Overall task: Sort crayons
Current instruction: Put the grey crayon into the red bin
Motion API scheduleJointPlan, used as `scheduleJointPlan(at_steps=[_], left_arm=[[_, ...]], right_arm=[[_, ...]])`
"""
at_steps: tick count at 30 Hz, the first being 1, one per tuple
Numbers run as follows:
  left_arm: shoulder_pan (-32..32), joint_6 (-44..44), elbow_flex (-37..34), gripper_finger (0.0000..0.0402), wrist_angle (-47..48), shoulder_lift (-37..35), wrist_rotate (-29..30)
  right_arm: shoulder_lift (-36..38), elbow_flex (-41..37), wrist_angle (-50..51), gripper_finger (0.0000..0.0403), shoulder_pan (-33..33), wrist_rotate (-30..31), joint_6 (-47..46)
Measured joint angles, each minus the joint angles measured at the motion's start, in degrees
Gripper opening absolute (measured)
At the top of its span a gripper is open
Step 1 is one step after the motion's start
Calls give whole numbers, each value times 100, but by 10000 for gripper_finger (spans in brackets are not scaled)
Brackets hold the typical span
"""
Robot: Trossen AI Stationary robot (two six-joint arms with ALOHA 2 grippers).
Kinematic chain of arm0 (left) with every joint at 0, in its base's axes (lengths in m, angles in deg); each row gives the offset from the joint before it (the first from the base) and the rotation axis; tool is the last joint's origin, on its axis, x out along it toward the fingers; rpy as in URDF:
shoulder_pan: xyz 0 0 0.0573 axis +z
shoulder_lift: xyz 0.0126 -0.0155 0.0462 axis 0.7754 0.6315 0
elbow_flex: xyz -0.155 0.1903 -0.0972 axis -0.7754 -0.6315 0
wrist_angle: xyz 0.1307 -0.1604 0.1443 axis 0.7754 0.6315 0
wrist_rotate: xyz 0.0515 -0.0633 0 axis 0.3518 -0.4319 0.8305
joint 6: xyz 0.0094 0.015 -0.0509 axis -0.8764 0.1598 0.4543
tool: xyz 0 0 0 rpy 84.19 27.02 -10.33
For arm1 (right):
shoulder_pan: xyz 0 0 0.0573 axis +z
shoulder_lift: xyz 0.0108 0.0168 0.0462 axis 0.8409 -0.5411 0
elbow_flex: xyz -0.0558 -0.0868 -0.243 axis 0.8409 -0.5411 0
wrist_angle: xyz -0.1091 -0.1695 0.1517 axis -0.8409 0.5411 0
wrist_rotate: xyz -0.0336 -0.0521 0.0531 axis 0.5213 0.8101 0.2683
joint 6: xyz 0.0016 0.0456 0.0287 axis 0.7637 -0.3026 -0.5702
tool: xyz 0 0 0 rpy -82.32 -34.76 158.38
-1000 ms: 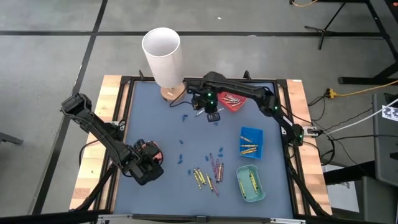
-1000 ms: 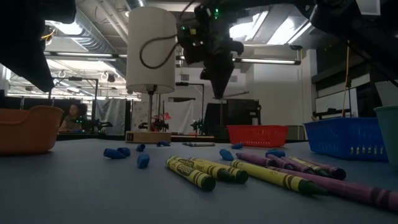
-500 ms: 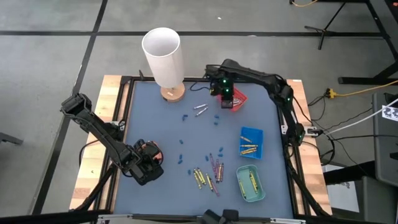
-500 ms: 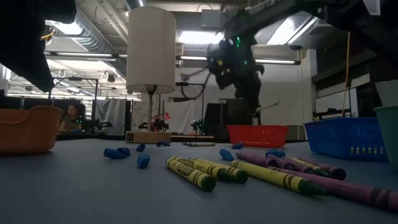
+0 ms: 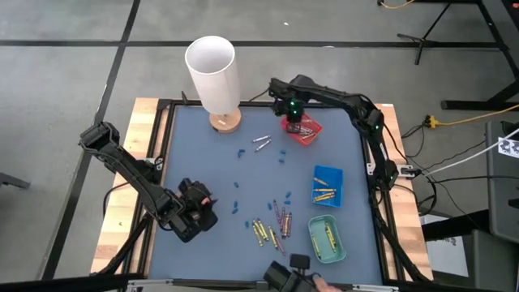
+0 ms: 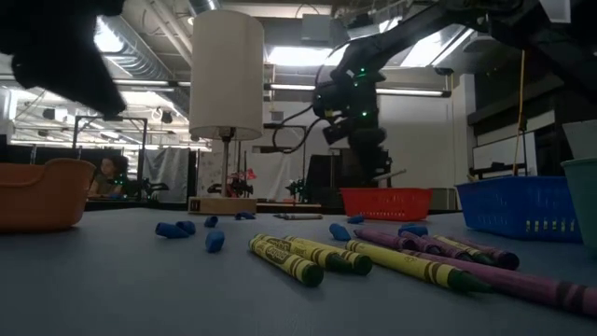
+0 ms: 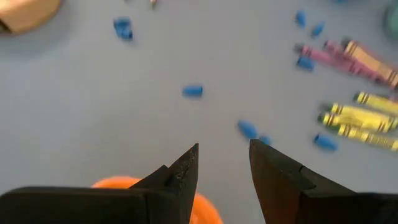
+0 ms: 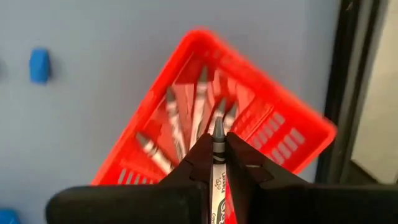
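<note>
One grey crayon [image 8: 217, 146] pinched in right claw [image 8: 216, 163] over red tray [image 8: 292, 134] (wrist-only); left claw [image 7: 222, 163] agape.

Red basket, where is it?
High view: the red basket sits at the table's far right, under the right tool, which grips a grey crayon.

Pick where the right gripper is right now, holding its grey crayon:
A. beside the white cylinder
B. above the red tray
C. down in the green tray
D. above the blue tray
B: the right gripper, shut on a grey crayon, hangs over the red tray, which already holds grey crayons.
</note>
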Motion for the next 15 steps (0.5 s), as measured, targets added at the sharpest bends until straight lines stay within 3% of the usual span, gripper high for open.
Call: scheduleJointPlan(at_steps=[6,15], left_arm=[[80,-152,0,128,-475,0,550],[406,-1947,0,128,-1744,0,548]], right_arm=[[-2,0,-395,28,0,-2,2],[-4,0,-453,32,0,-7,2]])
